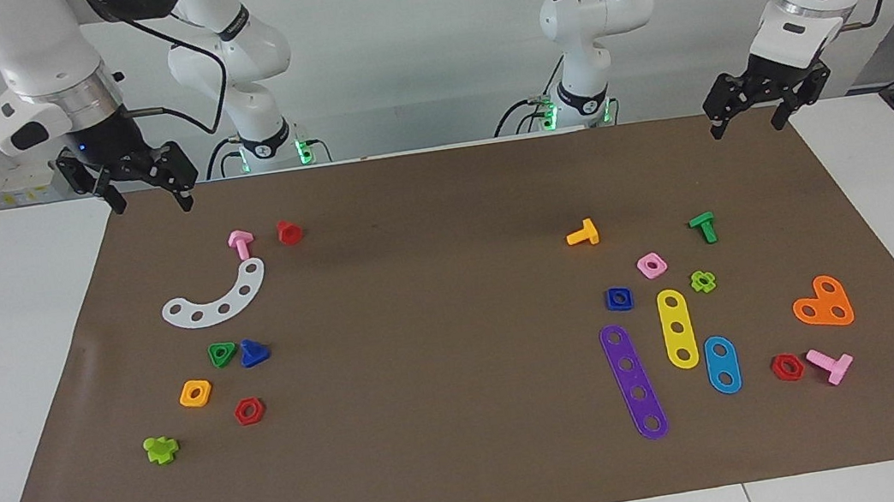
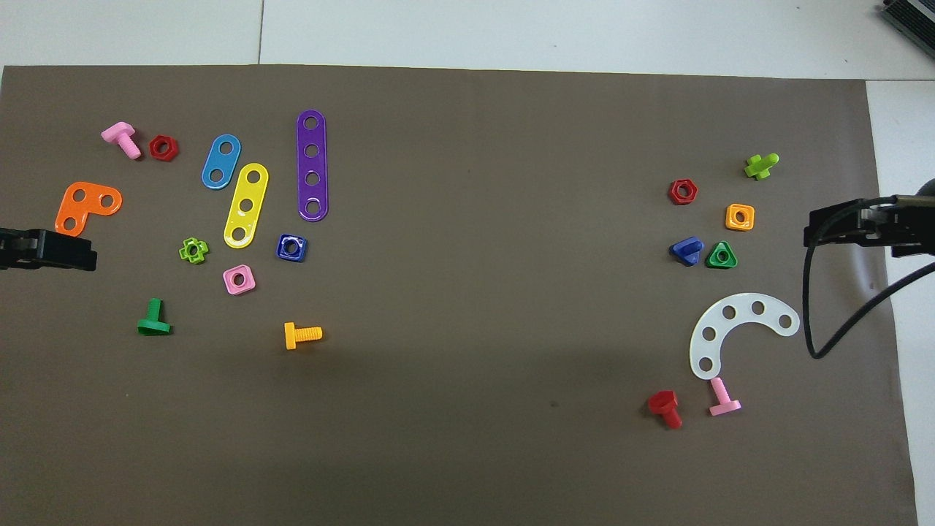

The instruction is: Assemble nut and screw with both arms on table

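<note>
We see the nut lying on the mat beside the purple strip, well apart from our raised, open left gripper. The screw lies just beside the green triangular nut, well below our open right gripper.

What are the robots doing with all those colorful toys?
Nothing is being held yet. Both arms wait with their grippers open and up in the air: the right gripper and the left gripper, each above its own end of the brown mat. The blue nut lies toward the left arm's end, beside the pink nut. The blue screw lies toward the right arm's end, beside a green triangle nut.
</note>
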Available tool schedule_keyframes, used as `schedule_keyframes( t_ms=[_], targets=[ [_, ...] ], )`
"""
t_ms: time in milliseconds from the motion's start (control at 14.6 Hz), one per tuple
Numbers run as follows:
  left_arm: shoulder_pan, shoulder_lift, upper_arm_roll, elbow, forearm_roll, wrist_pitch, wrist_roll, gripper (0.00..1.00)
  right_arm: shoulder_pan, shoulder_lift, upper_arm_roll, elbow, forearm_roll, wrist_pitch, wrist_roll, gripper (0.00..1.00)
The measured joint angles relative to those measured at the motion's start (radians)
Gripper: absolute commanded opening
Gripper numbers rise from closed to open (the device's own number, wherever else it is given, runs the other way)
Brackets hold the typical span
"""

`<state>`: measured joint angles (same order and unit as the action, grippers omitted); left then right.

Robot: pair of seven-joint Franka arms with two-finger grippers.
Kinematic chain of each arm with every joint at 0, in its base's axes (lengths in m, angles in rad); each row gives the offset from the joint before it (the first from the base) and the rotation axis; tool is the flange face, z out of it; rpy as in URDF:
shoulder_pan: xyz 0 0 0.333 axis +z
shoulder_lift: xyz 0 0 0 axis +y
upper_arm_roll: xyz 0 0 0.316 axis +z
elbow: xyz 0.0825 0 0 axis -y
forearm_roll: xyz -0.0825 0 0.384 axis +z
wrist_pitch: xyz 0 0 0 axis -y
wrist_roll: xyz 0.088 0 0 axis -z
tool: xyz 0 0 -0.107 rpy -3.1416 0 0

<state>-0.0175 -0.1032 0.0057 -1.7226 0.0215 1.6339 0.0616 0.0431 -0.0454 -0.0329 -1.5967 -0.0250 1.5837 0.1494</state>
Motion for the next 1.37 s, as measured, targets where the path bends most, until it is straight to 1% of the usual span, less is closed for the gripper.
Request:
schedule_keyframes(
  t_ms=[617, 686, 823, 960, 1097, 1235, 1372],
  targets=[
    [0.000, 0.000, 0.000, 0.000, 0.000, 0.000, 0.000, 1.00, -0.008, 0.000, -0.004, -0.001, 0.001, 0.011, -0.002, 1.00],
    [0.000, 0.000, 0.000, 0.000, 0.000, 0.000, 0.000, 1.00, -0.009, 0.000, -0.004, -0.003, 0.001, 0.022, -0.016, 1.00],
    [0.000, 0.000, 0.000, 0.000, 0.000, 0.000, 0.000, 1.00, -0.009, 0.000, -0.003, -0.024, 0.002, 0.088, -0.054, 1.00],
    [0.000, 0.000, 0.000, 0.000, 0.000, 0.000, 0.000, 1.00, -0.009, 0.002, -0.003, -0.096, 0.025, 0.186, -0.106, 1.00],
    [0.000, 0.000, 0.000, 0.000, 0.000, 0.000, 0.000, 1.00, -0.009, 0.009, -0.003, -0.198, 0.041, 0.272, -0.158, 1.00],
    [0.000, 0.000, 0.000, 0.000, 0.000, 0.000, 0.000, 1.00, -0.009, 0.036, -0.003, -0.285, 0.044, 0.348, -0.204, 1.00],
    [0.000, 0.000, 0.000, 0.000, 0.000, 0.000, 0.000, 1.00, -0.009, 0.083, -0.003, -0.342, 0.045, 0.423, -0.231, 1.00]
  ],
)
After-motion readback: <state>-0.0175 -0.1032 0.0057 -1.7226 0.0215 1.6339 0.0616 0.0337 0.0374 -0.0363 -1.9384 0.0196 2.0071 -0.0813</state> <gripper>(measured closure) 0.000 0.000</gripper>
